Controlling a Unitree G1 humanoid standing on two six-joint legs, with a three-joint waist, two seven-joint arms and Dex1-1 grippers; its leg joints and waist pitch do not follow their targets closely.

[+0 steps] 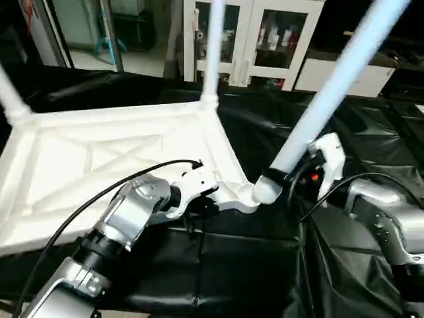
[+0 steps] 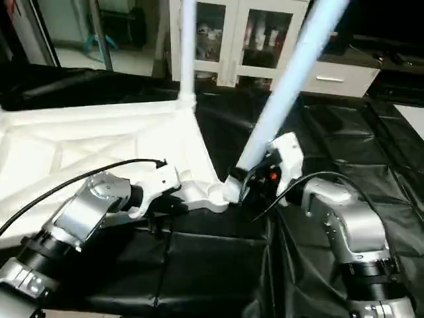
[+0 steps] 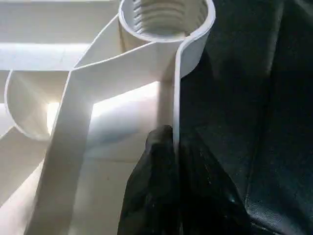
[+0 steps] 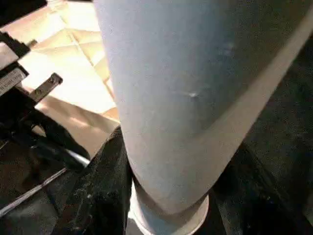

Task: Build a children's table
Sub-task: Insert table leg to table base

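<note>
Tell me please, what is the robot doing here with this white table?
The robot is putting together a white table top that lies upside down on a black cloth. Its left gripper pinches the top's near rim. Its right gripper holds a tilted leg with its end at the near corner socket. Two legs already stand upright.

The two head views look forward and down over both forearms at the upturned table top (image 1: 99, 165), sharing its near corner socket (image 1: 248, 192); the left wrist camera sits close against that rim; the right wrist camera looks close along a leg (image 4: 195, 98).
</note>
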